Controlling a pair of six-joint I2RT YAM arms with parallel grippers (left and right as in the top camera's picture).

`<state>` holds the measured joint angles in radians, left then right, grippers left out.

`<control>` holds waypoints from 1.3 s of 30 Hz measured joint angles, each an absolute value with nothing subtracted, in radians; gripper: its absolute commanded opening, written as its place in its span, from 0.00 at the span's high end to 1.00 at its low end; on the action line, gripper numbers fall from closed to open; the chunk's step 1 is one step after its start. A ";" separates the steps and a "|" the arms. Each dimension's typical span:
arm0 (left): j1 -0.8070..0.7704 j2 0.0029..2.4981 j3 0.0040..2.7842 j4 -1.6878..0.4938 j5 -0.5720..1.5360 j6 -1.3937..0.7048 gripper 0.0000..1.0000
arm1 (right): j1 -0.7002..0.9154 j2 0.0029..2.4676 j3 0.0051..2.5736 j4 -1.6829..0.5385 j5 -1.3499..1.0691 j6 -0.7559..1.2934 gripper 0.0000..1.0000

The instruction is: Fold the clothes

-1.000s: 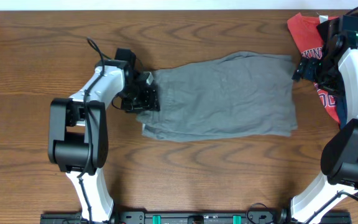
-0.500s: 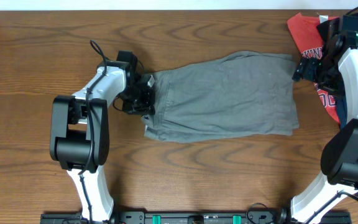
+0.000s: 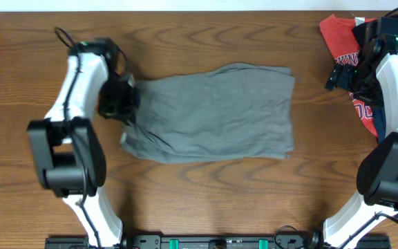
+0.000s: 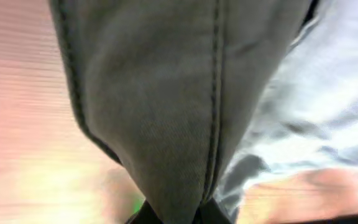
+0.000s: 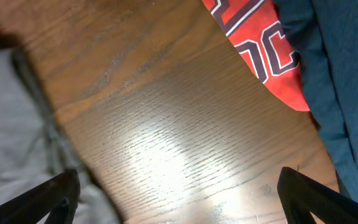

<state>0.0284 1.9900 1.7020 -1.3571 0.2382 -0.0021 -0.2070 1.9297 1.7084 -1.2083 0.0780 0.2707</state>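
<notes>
Overhead: grey shorts (image 3: 213, 114) lie flat mid-table, with the left gripper (image 3: 123, 104) at their left edge. Left wrist: jaws pinch a seamed fold of the shorts. Right wrist: right gripper (image 5: 182, 199) jaws are spread over bare table (image 5: 166, 124), near the red T-shirt (image 5: 260, 43).

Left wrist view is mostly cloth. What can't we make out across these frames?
- Left gripper: overhead, its own body hides the fingers; the wrist view is blurred, with the shorts filling it.
- Red T-shirt: overhead, partly under the right arm; print unreadable.
- Navy garment: right wrist view, runs off the frame; type unclear.
</notes>
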 measured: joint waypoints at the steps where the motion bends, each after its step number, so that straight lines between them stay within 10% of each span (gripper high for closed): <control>1: 0.029 1.972 1.757 -1.409 0.232 0.003 0.94 | -0.207 1.930 1.708 -1.208 0.078 0.271 0.01; 39: -0.495 1.922 2.107 -1.396 0.195 -0.082 0.93 | -0.207 1.930 1.708 -1.208 0.078 0.271 0.01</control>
<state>-0.4953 1.9221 2.1071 -1.3960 0.1951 -0.0822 -0.2070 1.9297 1.7084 -1.2079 0.0780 0.2707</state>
